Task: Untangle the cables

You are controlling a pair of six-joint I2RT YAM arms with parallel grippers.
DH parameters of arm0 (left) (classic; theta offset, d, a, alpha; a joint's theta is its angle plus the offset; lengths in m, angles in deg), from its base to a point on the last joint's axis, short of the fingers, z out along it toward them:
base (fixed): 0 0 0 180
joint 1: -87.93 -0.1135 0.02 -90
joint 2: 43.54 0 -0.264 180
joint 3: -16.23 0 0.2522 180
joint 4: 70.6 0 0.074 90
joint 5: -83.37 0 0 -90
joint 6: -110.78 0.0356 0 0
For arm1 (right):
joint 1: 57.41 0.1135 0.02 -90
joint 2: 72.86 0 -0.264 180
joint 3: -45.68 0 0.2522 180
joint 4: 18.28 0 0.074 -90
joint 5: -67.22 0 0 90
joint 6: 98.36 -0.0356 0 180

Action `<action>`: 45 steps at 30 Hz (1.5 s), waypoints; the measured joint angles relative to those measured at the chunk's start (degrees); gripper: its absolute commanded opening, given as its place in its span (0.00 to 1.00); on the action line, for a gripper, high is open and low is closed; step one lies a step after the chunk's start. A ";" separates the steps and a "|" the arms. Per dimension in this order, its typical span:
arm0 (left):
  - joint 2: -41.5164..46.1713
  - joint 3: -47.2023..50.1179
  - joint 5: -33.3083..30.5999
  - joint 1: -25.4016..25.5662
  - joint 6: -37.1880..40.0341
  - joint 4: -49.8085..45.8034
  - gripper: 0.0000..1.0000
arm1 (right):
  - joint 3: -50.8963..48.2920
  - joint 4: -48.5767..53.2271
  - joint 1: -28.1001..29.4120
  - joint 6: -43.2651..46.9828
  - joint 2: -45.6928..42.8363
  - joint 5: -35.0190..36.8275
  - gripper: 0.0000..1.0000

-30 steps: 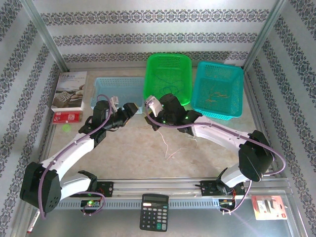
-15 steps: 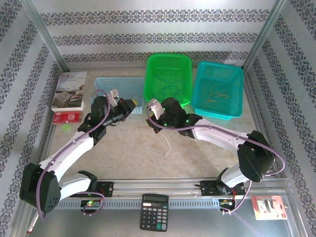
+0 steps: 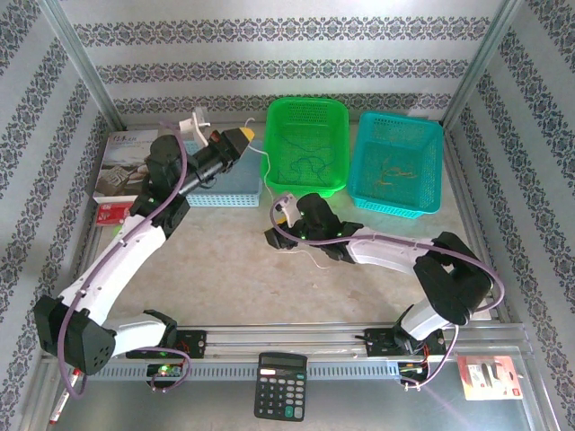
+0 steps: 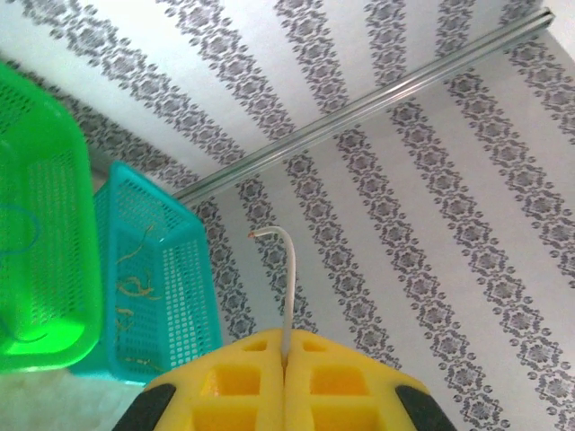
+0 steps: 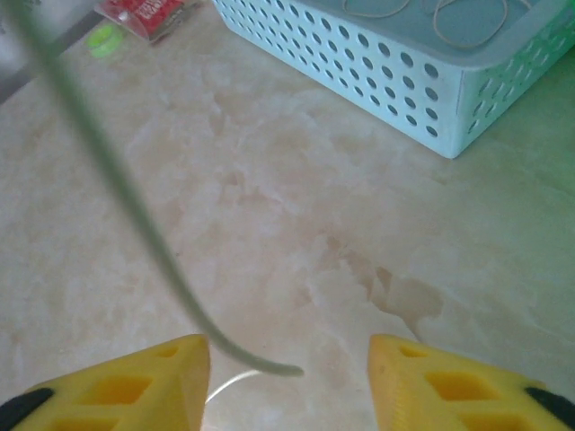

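beige marbled tabletop [image 3: 216,260], shut in by striped patterned wallpaper. left gripper [image 3: 244,136] hovers over the pale blue perforated plastic basket [image 3: 229,197], its yellow fingers [image 4: 234,386] pressed together on a thin white wire [image 4: 288,278] that stands up from between them and curls over at its bare tip. right gripper [image 5: 287,359] sits low over the table, jaws well apart and gripping nothing; a thin pale strand [image 5: 135,197], blurred, crosses in front of it and ends between its fingertips. beyond that gripper a bright green plastic basket [image 3: 307,102] holds dark blue wires [image 3: 301,166]; off to its right a teal plastic basket [image 3: 400,117] holds yellowish-tan wires [image 3: 395,171].
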 measured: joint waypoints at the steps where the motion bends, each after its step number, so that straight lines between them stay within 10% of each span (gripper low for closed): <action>1: -0.33 -1.33 0.22 -0.22 0.42 -0.31 0.00 | -0.55 -0.63 0.00 -0.22 0.24 0.13 0.55; 17: -0.92 -14.86 1.31 -12.44 6.03 -7.82 0.00 | -9.77 -4.42 -3.04 -1.77 -1.86 2.60 0.64; 29: 2.19 -0.44 1.62 -12.63 6.34 -8.09 0.00 | -11.28 1.27 -6.78 -9.11 -17.79 5.25 0.57; 45: 4.92 -0.07 1.64 -12.63 6.40 -8.00 0.00 | -14.88 6.43 0.94 -16.61 -15.80 10.73 0.53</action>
